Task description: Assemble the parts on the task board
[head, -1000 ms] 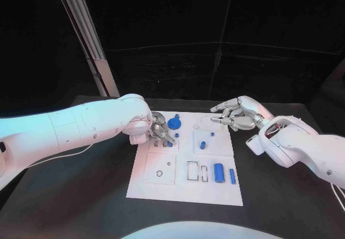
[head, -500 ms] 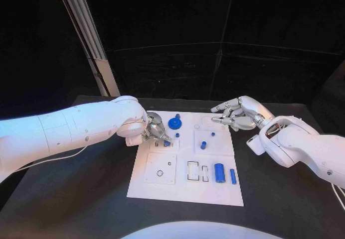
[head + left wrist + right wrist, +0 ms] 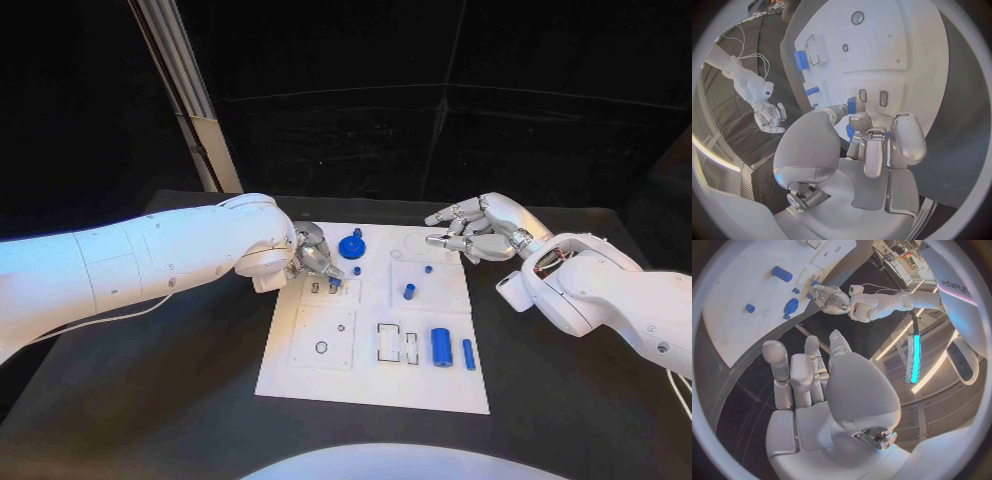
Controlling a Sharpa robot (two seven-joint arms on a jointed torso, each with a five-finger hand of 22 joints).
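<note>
Pinched between the fingers (image 3: 856,121) of the left hand (image 3: 315,258): a small blue peg (image 3: 851,105), held low over the far-left part of the white board (image 3: 378,372), close beside two slots there. Hovering off the board's far right corner, the right hand (image 3: 479,230), loosely curled around nothing, well apart from the parts. Left loose on the board: a round blue knob (image 3: 351,247), a short peg (image 3: 408,292), two cylinders (image 3: 441,347) toward the near edge. Probably light, rigid, smooth plastic, prone to slipping or tipping; best gripped across the sides, near the middle. Black table (image 3: 173,400) beneath.
</note>
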